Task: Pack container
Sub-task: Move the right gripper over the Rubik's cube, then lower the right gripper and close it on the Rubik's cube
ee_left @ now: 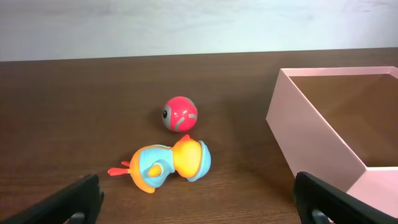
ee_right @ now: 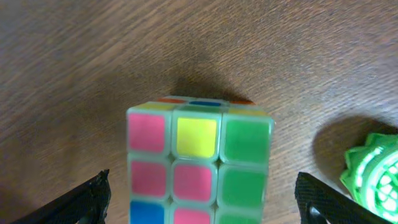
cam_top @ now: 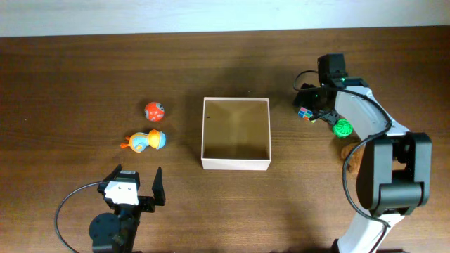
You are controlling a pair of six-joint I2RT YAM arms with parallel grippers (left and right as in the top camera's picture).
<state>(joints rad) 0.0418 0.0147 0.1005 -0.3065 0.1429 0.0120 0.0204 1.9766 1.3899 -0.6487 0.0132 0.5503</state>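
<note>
The container [cam_top: 236,163] is a square open box with white walls and a tan inside, at the table's middle; its wall shows in the left wrist view [ee_left: 311,140]. A red ball [cam_top: 154,110] and an orange-and-blue duck toy [cam_top: 145,141] lie to its left, also in the left wrist view, ball [ee_left: 180,114] and duck [ee_left: 169,164]. My left gripper [cam_top: 133,190] is open and empty, near the duck. My right gripper [cam_top: 309,105] is open, its fingers either side of a colour cube [ee_right: 198,162] without touching. A green spiky toy [cam_top: 342,128] lies beside it.
A brown object [cam_top: 351,156] lies on the table under my right arm, partly hidden. The green toy shows at the right edge of the right wrist view [ee_right: 376,168]. The table's far edge meets a pale wall.
</note>
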